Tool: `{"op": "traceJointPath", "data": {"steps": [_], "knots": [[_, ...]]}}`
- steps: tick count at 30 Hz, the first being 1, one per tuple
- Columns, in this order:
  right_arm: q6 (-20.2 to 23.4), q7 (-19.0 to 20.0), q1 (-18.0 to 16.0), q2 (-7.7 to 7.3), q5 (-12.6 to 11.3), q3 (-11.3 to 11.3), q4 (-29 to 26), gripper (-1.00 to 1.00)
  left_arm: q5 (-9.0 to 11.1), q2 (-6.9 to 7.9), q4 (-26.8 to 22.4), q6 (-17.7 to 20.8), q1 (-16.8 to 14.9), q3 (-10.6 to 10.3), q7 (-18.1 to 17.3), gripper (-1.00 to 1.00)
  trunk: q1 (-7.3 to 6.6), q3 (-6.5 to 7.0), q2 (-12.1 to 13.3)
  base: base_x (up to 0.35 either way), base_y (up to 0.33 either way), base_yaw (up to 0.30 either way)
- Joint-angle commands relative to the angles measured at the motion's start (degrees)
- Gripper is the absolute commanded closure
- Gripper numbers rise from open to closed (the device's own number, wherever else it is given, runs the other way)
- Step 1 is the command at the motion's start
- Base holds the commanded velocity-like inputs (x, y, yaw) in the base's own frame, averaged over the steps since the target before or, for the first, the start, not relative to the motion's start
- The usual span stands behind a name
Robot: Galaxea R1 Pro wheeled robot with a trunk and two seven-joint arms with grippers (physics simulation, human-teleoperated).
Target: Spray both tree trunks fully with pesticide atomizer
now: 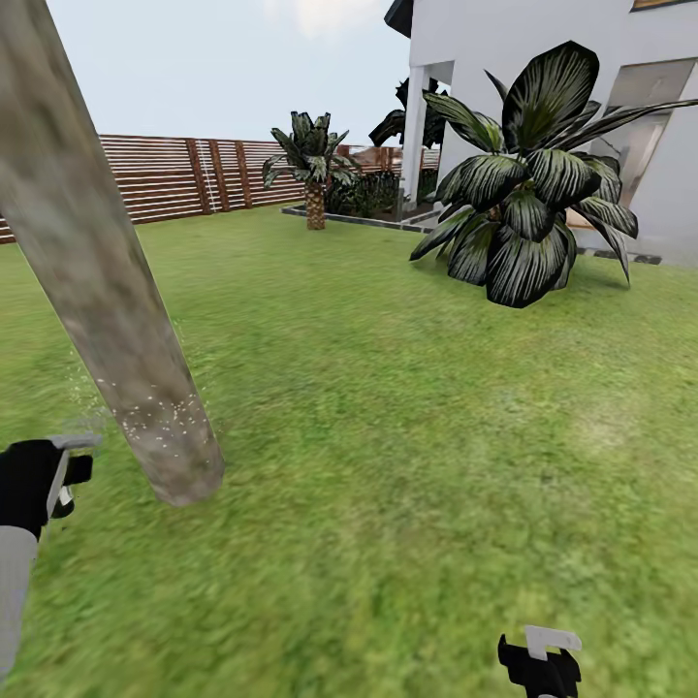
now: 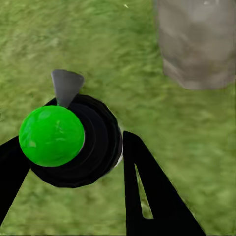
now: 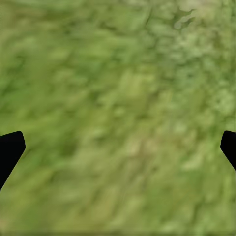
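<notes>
Left gripper (image 2: 73, 162), jaws clamped around the dark atomizer bottle with green cap (image 2: 51, 136), sprays white flecks onto the near-left mottled grey trunk (image 1: 107, 291); coverage partial. Right gripper (image 3: 118, 152) hangs wide open, empty.

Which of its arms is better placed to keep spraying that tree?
The left. Its gripper holds the pesticide atomizer right beside the tree trunk, where white droplets speckle the bark. The right gripper hangs open and empty over grass, farther away.
</notes>
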Motion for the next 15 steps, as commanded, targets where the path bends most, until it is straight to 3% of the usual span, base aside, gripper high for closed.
{"op": "traceJointPath", "data": {"steps": [1, 3, 6, 7, 8, 10, 11, 13, 15], "knots": [[-0.2, -0.2, -0.1, 0.00, 0.6, -0.4, 0.1, -1.00, 0.0, 0.14, -0.1, -0.4, 2.6, 0.0, -0.3, 1.00, -0.01, -0.04, 0.0, 0.000, 0.000, 0.000], [-0.2, -0.2, -0.1, 0.00, 0.6, -0.4, 0.1, -1.00, 0.0, 0.17, 0.8, -8.1, 8.5, -0.1, -1.3, 1.00, -0.01, -0.04, 0.0, 0.000, 0.000, 0.000], [-0.2, 0.1, 0.0, 0.00, 0.8, -0.3, 0.1, -1.00, -0.2, 0.18, 5.2, -15.5, 10.8, -0.4, -4.5, 1.00, -0.01, -0.04, 0.0, 0.000, 0.000, 0.000], [-0.2, 0.4, -0.1, 0.06, 5.4, 5.0, -1.6, -1.00, -2.1, 0.21, 10.7, -25.3, 11.3, -1.4, -12.0, 1.00, -0.01, -0.04, 0.0, 0.000, 0.000, 0.000], [-0.2, 1.3, -0.1, 0.13, 7.8, 8.3, -3.4, -1.00, -4.2, 0.23, 12.6, -29.1, 11.3, -2.4, -15.5, 1.00, -0.01, -0.04, 0.0, 0.000, 0.000, 0.000], [-0.2, 8.9, 0.0, 0.39, 10.5, 13.4, -7.5, -1.00, -9.7, 0.12, 16.1, -36.0, 11.4, -4.2, -23.1, 1.00, -0.01, -0.04, 0.0, 0.000, 0.000, 0.000], [-0.2, 13.0, 0.0, 0.44, 10.9, 14.2, -8.9, -1.00, -11.5, 0.06, 17.1, -37.9, 11.4, -4.8, -25.4, 1.00, -0.01, -0.04, 0.0, 0.000, 0.000, 0.000], [0.0, 28.7, 0.0, 0.50, 11.5, 15.2, -14.3, -1.00, -16.8, -0.07, 18.7, -41.8, 11.4, -7.2, -31.8, 1.00, -0.01, -0.04, 0.0, 0.000, 0.000, 0.000], [0.1, 41.4, -0.1, 0.35, 11.7, 15.6, -18.8, -1.00, -19.5, -0.34, 19.1, -43.2, 11.3, -9.4, -37.0, 1.00, -0.01, -0.04, 0.0, 0.000, 0.000, 0.000]]}}
